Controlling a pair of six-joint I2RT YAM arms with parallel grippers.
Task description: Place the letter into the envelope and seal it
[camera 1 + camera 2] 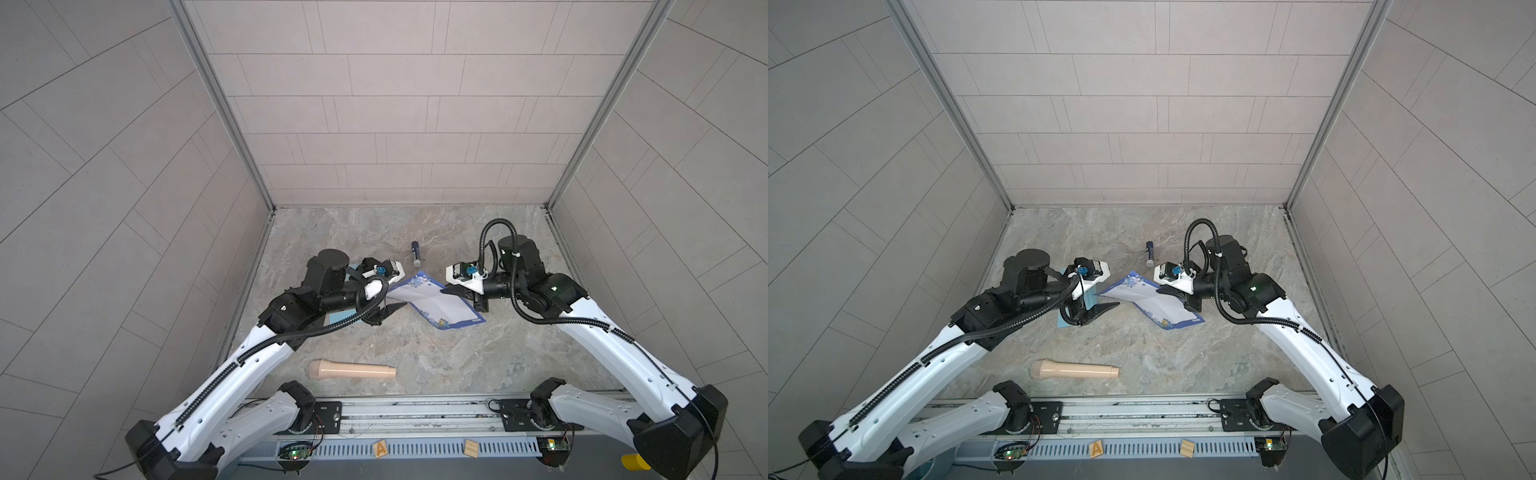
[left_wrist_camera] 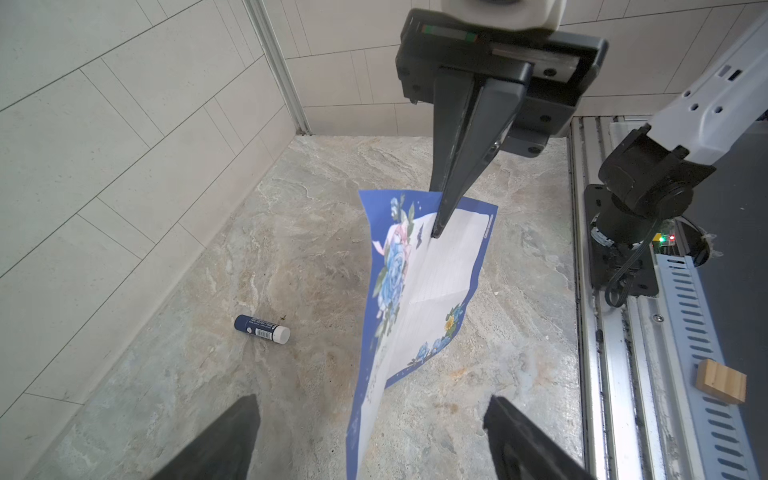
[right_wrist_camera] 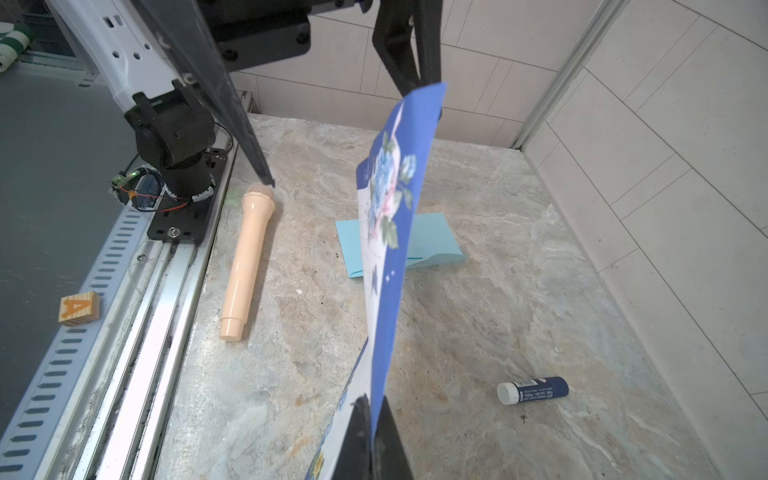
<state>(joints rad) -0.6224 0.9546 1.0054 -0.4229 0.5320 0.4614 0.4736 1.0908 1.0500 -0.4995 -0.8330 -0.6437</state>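
Blue-edged white paper, the letter (image 2: pixel 432 282), hangs in the air above the counter (image 3: pixel 498 311). The right claw (image 2: pixel 436 230) pinches one edge tight. The left claw (image 2: pixel 372 399) is wide apart near the other end and holds nothing. The light blue envelope (image 3: pixel 432 241) lies flat on the counter.

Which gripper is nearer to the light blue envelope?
Left. The left gripper hangs open over the envelope; the right gripper is farther off, past the letter, shut on its edge.
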